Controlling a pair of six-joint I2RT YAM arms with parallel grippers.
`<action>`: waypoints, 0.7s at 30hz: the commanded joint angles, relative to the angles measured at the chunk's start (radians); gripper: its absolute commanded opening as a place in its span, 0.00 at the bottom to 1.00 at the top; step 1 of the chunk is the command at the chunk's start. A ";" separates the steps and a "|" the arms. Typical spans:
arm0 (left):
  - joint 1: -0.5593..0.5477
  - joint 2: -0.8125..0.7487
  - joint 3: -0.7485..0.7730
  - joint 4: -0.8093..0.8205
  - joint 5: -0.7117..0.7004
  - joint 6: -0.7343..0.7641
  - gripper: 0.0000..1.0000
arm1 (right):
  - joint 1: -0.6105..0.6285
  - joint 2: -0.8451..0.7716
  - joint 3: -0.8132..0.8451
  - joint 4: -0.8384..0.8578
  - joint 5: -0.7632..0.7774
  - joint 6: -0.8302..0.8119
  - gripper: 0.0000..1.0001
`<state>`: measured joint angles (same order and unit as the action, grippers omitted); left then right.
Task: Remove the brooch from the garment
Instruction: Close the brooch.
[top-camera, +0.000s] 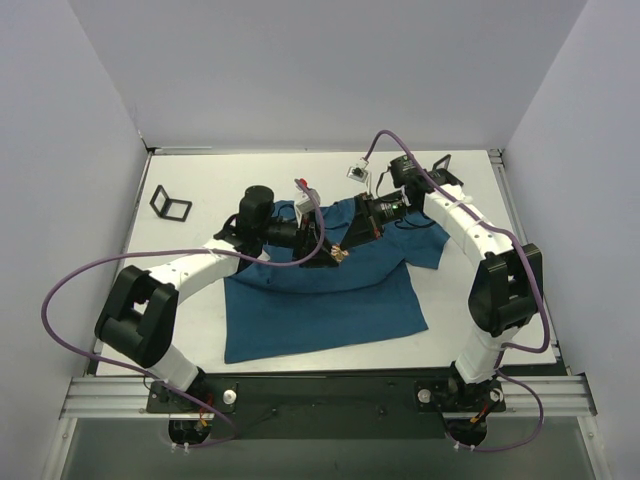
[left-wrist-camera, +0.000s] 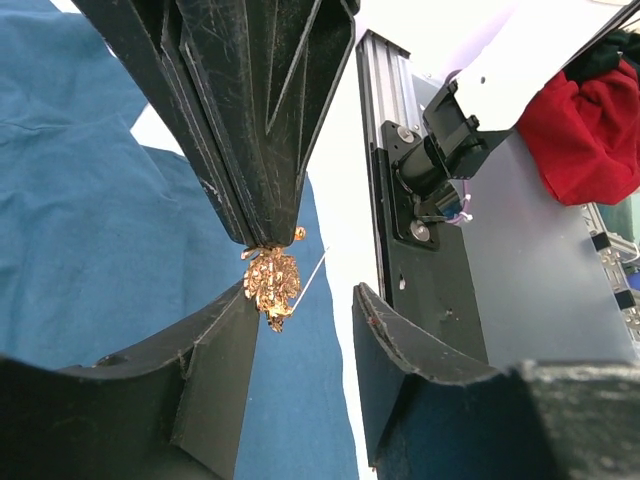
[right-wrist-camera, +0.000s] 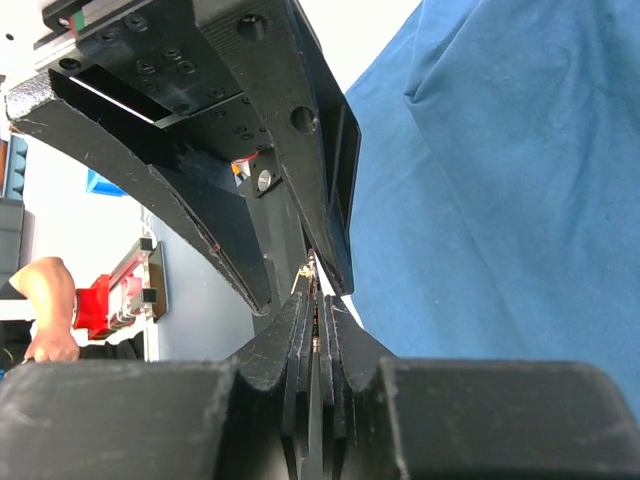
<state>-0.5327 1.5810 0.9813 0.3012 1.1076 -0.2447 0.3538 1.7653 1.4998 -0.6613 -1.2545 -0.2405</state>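
Brooch (left-wrist-camera: 272, 285) pinched in the closed right hand (right-wrist-camera: 317, 308) (over garment (left-wrist-camera: 80, 230)); left hand (left-wrist-camera: 305, 300) half open beside it.

The right hand (left-wrist-camera: 265, 238), pinching the brooch (left-wrist-camera: 272, 283), blocked the left hand's (left-wrist-camera: 303, 300) spread jaws; bare counter (top-camera: 250, 175) lay beyond the garment (top-camera: 320, 310), save a black frame (top-camera: 170, 204).

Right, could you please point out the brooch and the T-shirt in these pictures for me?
brooch (left-wrist-camera: 272, 283), left wrist view, on the middle of the gold ornament.
T-shirt (top-camera: 320, 310), top view, on the flat blue cloth of its lower half.
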 joint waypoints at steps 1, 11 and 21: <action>-0.006 -0.009 0.040 0.018 -0.012 0.007 0.49 | -0.006 -0.015 0.017 0.000 -0.019 -0.026 0.00; 0.005 0.007 -0.001 0.208 0.005 -0.148 0.47 | -0.003 -0.013 0.016 -0.001 -0.013 -0.029 0.00; 0.010 0.033 -0.006 0.240 0.006 -0.191 0.42 | -0.001 -0.010 0.017 0.000 -0.006 -0.031 0.00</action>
<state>-0.5270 1.6058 0.9672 0.4618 1.0935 -0.4095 0.3538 1.7653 1.4998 -0.6609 -1.2522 -0.2409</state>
